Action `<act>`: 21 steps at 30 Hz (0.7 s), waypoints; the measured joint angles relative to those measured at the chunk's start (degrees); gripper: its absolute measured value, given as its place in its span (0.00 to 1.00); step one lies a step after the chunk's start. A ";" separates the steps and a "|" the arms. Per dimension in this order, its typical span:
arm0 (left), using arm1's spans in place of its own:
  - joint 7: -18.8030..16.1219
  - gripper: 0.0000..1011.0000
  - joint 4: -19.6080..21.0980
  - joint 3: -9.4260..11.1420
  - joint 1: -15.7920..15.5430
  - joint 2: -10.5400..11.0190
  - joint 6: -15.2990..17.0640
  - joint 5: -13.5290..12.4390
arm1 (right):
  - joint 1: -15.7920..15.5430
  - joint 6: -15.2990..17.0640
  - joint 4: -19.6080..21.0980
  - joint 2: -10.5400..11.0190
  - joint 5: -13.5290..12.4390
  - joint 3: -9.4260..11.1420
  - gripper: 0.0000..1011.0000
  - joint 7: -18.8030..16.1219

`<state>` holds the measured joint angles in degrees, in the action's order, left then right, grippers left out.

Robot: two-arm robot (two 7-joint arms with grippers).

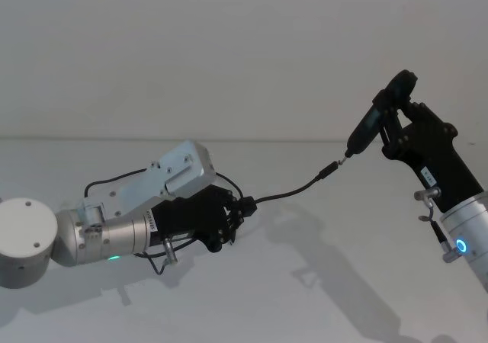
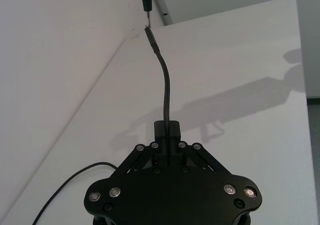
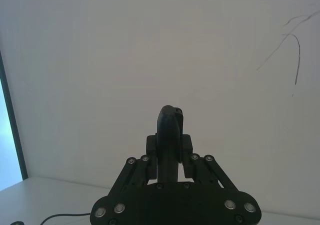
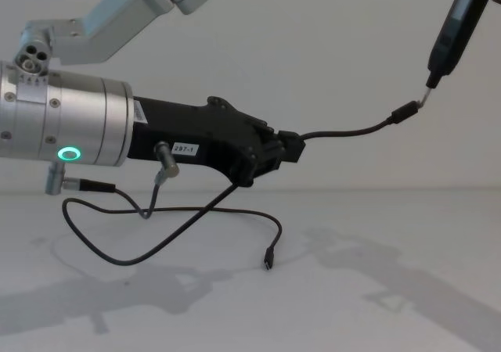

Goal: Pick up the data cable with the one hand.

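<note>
Thin black cable [image 4: 344,133] arcing up to a pen tool [image 4: 454,31], left gripper [image 4: 286,150] horizontal, clamped on it, right gripper [image 1: 393,118] gripping the pen.

My left gripper [image 4: 291,150]: matt black plastic, brushed silver metal wrist. Data cable [image 4: 344,133]: smooth matt black. Table [image 4: 407,235]: matt white.

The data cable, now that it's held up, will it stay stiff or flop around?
Probably floppy: the data cable arcs beyond the left gripper, its tail loops down onto the table. Seems light; its free plug may drag or swing.
</note>
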<state>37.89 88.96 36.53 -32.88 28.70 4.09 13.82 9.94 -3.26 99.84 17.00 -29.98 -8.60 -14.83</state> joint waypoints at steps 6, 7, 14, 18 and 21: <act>0.00 0.03 0.00 0.00 0.00 0.00 0.00 0.00 | 0.00 0.05 -0.06 0.06 -0.38 -0.03 0.28 -0.27; 0.00 0.03 0.00 0.00 0.00 0.00 0.00 0.00 | 0.00 0.05 -0.07 0.07 -0.43 -0.05 0.28 -0.34; 0.00 0.03 0.00 0.00 0.00 0.00 0.00 0.00 | 0.01 -0.06 -0.14 0.27 -0.63 -0.30 0.28 -0.65; 0.00 0.03 0.00 0.00 0.00 0.00 0.00 0.00 | 0.01 -0.34 -0.17 0.36 -0.55 -0.43 0.28 -0.76; 0.00 0.03 0.00 0.00 0.00 0.00 0.00 0.00 | 0.01 -0.46 -0.17 0.37 -0.43 -0.48 0.28 -0.80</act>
<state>37.89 88.96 36.53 -32.88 28.70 4.09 13.82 9.95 -3.72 99.67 17.36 -30.42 -9.08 -15.63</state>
